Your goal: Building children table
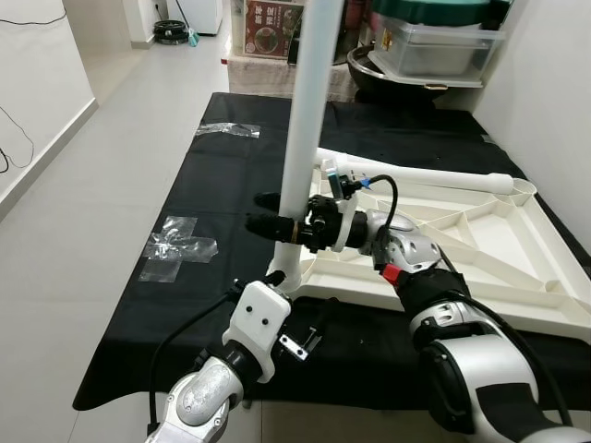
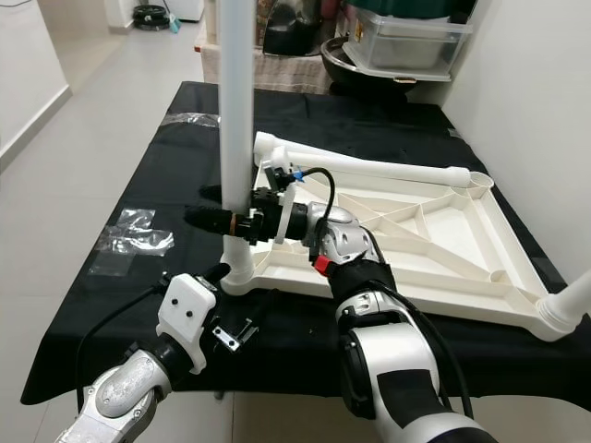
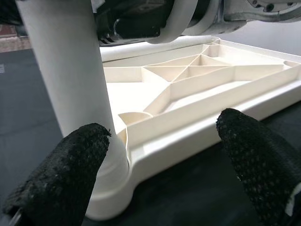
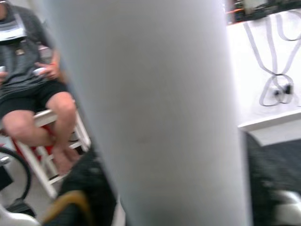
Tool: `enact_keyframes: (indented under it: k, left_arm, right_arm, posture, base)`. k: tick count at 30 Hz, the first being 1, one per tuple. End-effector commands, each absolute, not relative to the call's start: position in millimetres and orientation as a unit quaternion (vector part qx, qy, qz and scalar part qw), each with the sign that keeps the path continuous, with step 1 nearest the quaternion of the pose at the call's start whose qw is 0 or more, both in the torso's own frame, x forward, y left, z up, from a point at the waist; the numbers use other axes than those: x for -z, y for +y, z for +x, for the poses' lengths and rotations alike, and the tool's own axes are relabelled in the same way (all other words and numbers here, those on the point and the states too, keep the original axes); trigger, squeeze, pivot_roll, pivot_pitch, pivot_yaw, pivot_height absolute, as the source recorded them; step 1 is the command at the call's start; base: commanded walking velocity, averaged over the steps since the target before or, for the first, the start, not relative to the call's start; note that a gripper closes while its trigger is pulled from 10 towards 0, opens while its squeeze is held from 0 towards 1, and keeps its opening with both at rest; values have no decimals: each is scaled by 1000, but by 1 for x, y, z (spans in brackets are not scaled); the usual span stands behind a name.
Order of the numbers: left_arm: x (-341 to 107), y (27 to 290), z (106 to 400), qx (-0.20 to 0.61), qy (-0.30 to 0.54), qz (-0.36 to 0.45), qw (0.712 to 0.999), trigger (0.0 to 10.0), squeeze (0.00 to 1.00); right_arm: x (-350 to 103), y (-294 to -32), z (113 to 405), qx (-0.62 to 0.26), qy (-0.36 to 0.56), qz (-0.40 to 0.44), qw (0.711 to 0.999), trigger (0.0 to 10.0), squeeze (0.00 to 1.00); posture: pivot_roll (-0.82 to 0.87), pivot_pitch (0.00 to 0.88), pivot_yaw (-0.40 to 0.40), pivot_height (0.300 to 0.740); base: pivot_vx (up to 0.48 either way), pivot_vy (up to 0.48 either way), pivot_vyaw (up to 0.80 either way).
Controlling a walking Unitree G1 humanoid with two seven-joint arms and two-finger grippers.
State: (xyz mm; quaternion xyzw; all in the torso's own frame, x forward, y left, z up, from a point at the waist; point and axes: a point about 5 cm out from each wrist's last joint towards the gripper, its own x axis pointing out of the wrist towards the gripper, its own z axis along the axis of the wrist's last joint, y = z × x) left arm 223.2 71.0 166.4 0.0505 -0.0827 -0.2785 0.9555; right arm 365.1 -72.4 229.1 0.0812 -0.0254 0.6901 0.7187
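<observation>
Right pincer [image 1: 268, 214] grips upright table leg [image 1: 305, 120] — left pincer [image 3: 160, 155] spread at its socket.

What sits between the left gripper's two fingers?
The left gripper is open; nothing sits between its fingers, and beyond them lies the tabletop corner with the table leg, seen in the left wrist view.

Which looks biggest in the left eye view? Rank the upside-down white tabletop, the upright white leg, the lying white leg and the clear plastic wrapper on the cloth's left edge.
1. Tabletop.
2. Upright leg, cut off by the frame's top.
3. Lying leg, farther off, so possibly equal to the upright one.
4. Plastic wrapper.
</observation>
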Motion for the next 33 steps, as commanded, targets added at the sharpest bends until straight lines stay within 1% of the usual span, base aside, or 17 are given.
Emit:
enact_keyframes:
  k: [1, 6, 7, 8, 11, 12, 13, 16, 17, 19, 21, 24, 29, 30, 31, 32, 33]
  left_arm:
    - [-165, 71, 221, 279, -77, 55, 956, 10000, 0]
    - [-164, 71, 221, 277, -77, 54, 956, 10000, 0]
    - [-164, 70, 221, 278, -77, 55, 956, 10000, 0]
    - [-164, 70, 221, 278, -77, 55, 956, 10000, 0]
    - [-163, 69, 222, 280, -78, 54, 955, 10000, 0]
    - [-163, 69, 222, 280, -78, 54, 955, 10000, 0]
    - [-163, 69, 222, 280, -78, 54, 955, 10000, 0]
    - [-163, 68, 223, 285, -80, 53, 954, 10000, 0]
    - [-163, 68, 223, 285, -80, 53, 954, 10000, 0]
    - [-164, 67, 223, 285, -80, 53, 954, 10000, 0]
    - [-163, 67, 223, 286, -79, 54, 953, 10000, 0]
    - [-163, 67, 223, 286, -79, 54, 954, 10000, 0]
    - [-163, 67, 223, 285, -79, 53, 954, 10000, 0]
    - [-163, 68, 223, 286, -78, 53, 954, 10000, 0]
    - [-163, 68, 223, 286, -78, 53, 954, 10000, 0]
    - [-163, 68, 223, 286, -77, 55, 954, 10000, 0]
    - [-163, 68, 223, 286, -77, 55, 954, 10000, 0]
  right_arm:
    - [-232, -63, 363, -704, -35, 68, 707, 0, 0]
    - [-229, -68, 368, -657, -52, 64, 749, 0, 0]
    - [-229, -70, 372, -623, -60, 60, 778, 0, 0]
    - [-229, -70, 372, -623, -60, 60, 778, 0, 0]
    - [-228, -79, 392, -448, -68, 49, 890, 0, 0]
    - [-228, -79, 392, -448, -68, 49, 890, 0, 0]
    - [-227, -82, 396, -397, -61, 49, 914, 0, 0]
    - [-211, -106, 409, -162, -1, 48, 986, 0, 0]
    - [-211, -106, 409, -162, -1, 48, 986, 0, 0]
    - [-206, -115, 409, -89, 12, 46, 995, 0, 0]
    - [-200, -132, 405, 44, 11, 37, 998, 0, 0]
    - [-201, -134, 394, 133, -5, 44, 990, 0, 0]
    - [-202, -128, 388, 159, -9, 56, 986, 0, 0]
    - [-203, -118, 388, 143, -16, 76, 987, 9020, 0]
    - [-203, -118, 388, 143, -16, 76, 987, 9020, 0]
    - [-208, -105, 390, 109, -33, 85, 990, 10000, 1000]
    - [-208, -105, 390, 109, -33, 85, 990, 10000, 1000]
  posture:
    - [133, 91, -112, 740]
    - [126, 81, -111, 740]
    - [125, 79, -109, 740]
    - [125, 79, -109, 740]
    - [114, 68, -101, 740]
    - [114, 68, -101, 740]
    - [110, 68, -100, 740]
    - [105, 68, -94, 740]
    - [105, 68, -94, 740]
    - [105, 68, -94, 740]
    - [98, 71, -92, 740]
    - [105, 76, -95, 740]
    - [103, 77, -94, 740]
    - [107, 79, -94, 740]
    - [107, 79, -94, 740]
    - [105, 81, -96, 740]
    - [105, 81, -96, 740]
  base:
    - [0, 0, 0]
    - [0, 0, 0]
    - [0, 0, 0]
    - [0, 0, 0]
    - [0, 0, 0]
    - [0, 0, 0]
    - [0, 0, 0]
    - [0, 0, 0]
    - [0, 0, 0]
    - [0, 0, 0]
    - [0, 0, 0]
    - [0, 0, 0]
    - [0, 0, 0]
    - [0, 0, 0]
    - [0, 0, 0]
    - [0, 0, 0]
    - [0, 0, 0]
